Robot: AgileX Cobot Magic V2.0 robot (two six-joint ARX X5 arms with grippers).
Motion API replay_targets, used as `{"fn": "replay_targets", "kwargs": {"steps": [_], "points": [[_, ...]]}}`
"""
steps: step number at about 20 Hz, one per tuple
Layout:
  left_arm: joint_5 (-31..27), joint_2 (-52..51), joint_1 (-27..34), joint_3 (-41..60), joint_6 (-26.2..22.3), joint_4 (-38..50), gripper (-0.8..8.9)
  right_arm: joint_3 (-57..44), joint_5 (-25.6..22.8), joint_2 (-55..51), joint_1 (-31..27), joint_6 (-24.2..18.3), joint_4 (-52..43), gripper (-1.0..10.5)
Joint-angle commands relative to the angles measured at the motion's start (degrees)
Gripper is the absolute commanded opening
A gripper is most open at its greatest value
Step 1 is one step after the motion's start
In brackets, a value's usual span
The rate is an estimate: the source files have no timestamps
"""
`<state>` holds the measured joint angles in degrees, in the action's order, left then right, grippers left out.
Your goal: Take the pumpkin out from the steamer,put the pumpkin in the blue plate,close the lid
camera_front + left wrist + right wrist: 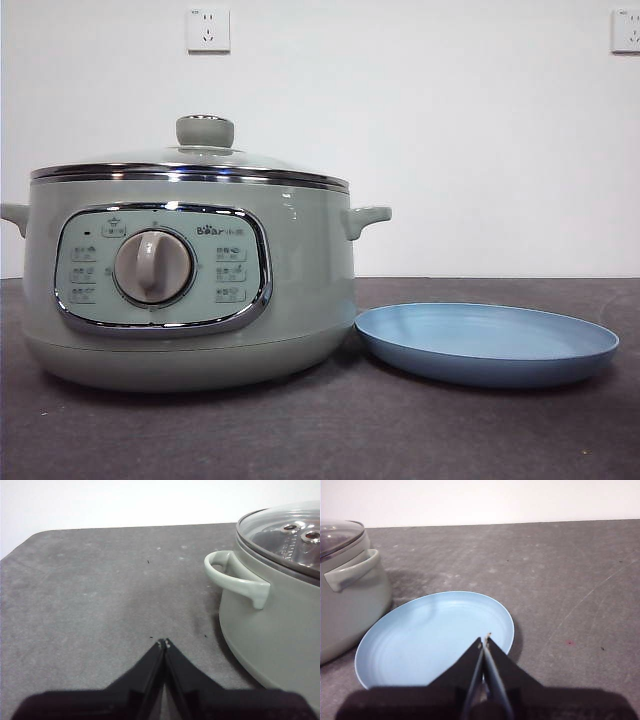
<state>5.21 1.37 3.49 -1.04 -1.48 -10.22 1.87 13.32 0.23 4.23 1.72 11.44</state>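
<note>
Steamer (275, 630), lid (195, 160) on — beside left end effector (164, 642), jaws closed, empty.

Steamer (190, 290) body glossy pale-green, smooth, chrome-framed panel, lid (190, 160) clear glass with polished metal rim, blue plate (487, 343) matt with faint concentric ridges, table (320, 430) dark grey, rough-textured, scuffed, jaws matt black.

Sage-green steamer (190, 290) sits upright on the dark surface (320, 430), glass lid (200, 160) with pale-green knob seated closed on its rim, pumpkin not visible; light-blue plate (487, 343) lies flat and bare just beside the steamer's handle side, rim nearly touching its base.
</note>
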Motion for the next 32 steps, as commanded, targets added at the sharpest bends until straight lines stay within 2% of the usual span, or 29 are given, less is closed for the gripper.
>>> {"fn": "replay_targets", "kwargs": {"steps": [1,6,8,10,14,17,19,27,32], "points": [[0.2,-0.2,0.2,0.9,0.2,0.2,-0.04,-0.8,-0.1,-0.1,0.1,0.3,-0.3,0.0],[1.3,-0.2,0.2,0.9,0.2,0.3,-0.04,-0.8,-0.1,-0.1,0.1,0.4,-0.3,0.0],[2.8,-0.2,0.2,0.9,0.7,0.3,-0.03,-0.8,0.0,-0.1,0.1,1.9,-0.3,0.0],[5.2,-0.2,0.2,0.9,4.9,0.3,-0.04,-0.8,0.1,-0.1,0.1,5.6,-0.3,0.0],[12.1,-0.2,0.2,0.9,17.5,0.8,-0.04,-0.8,0.1,-0.1,0.1,17.1,-0.3,0.0],[16.6,-0.2,0.2,0.9,22.3,0.8,-0.04,-0.8,0.1,-0.1,0.1,22.0,-0.3,0.0],[18.7,-0.2,0.2,0.9,24.0,0.9,-0.04,-0.8,0.1,-0.1,0.1,23.8,-0.3,0.0],[22.6,-0.2,0.2,0.8,24.5,1.6,-0.06,-0.5,0.3,-0.1,0.1,25.8,-0.2,0.0],[22.2,-0.1,0.2,-0.5,26.7,1.1,-0.08,1.2,0.3,0.0,0.1,25.9,1.2,-0.1]]}}
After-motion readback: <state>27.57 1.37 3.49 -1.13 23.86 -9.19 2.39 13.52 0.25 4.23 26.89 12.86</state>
